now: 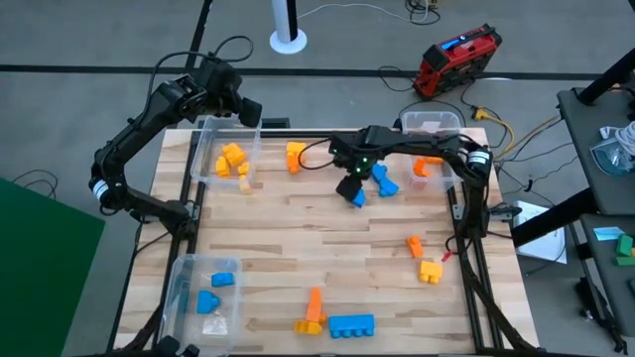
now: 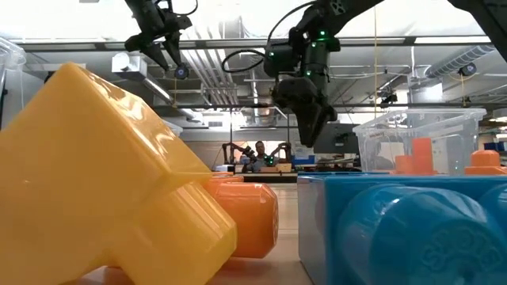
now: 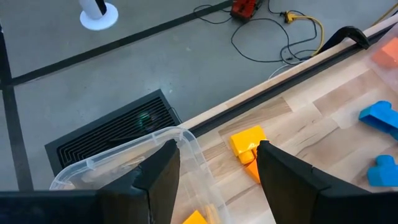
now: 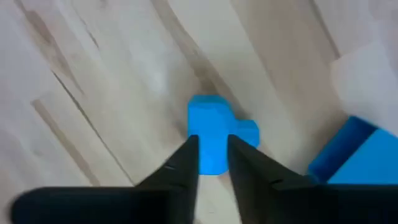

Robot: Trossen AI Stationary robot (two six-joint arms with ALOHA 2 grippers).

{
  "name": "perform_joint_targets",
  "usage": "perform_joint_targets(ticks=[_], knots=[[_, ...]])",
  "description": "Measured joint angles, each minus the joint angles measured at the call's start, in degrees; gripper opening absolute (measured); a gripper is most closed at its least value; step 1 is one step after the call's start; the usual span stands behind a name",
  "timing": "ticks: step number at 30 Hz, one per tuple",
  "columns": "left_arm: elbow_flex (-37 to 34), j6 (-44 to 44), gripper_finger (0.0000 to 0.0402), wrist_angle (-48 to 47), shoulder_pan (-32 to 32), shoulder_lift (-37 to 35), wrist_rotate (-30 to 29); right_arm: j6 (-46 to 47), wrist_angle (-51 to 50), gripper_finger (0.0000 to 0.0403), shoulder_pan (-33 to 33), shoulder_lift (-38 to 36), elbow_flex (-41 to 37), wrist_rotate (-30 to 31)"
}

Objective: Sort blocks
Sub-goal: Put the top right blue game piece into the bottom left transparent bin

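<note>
While the right end effector [image 4: 211, 155] straddles the small blue block [image 4: 210, 130], we take that block as the one in hand.

We see it on the bench [image 1: 298, 238] near the far right bin [image 1: 446, 124], directly under the right end effector, one finger on each flank; whether it is clenched we cannot tell. A second blue block [image 1: 385, 180] lies just beside. We judge the right arm nearer; the left end effector [image 3: 214, 168] hovers released over the far left bin [image 1: 203, 149].
</note>
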Motion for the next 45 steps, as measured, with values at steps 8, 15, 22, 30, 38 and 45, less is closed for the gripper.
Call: perform_joint_targets(ticks=[8,15,22,30,38,45], knots=[[0.00,0.57,0.0190,0.05,0.00,-0.01,0.00,2.00,1.28,0.0315,0.24,0.03,-3.40,3.10],[0.00,0.80,0.0190,1.29,0.00,-0.01,-0.01,3.58,3.01,0.0396,0.89,0.04,-6.99,2.99],[0.00,0.80,0.0190,1.98,0.00,-0.01,0.00,3.63,8.35,0.0398,2.12,0.04,-10.95,3.02],[-0.02,0.80,0.0190,1.99,0.00,0.00,-0.01,3.76,14.36,0.0398,2.12,0.04,-16.24,3.03],[0.00,0.78,0.0190,2.30,0.00,0.00,0.00,1.75,19.31,0.0382,2.15,0.04,-18.73,3.13],[0.00,0.78,0.0190,2.41,-0.01,0.00,0.00,1.29,20.44,0.0326,2.40,-0.02,-19.68,3.87]])
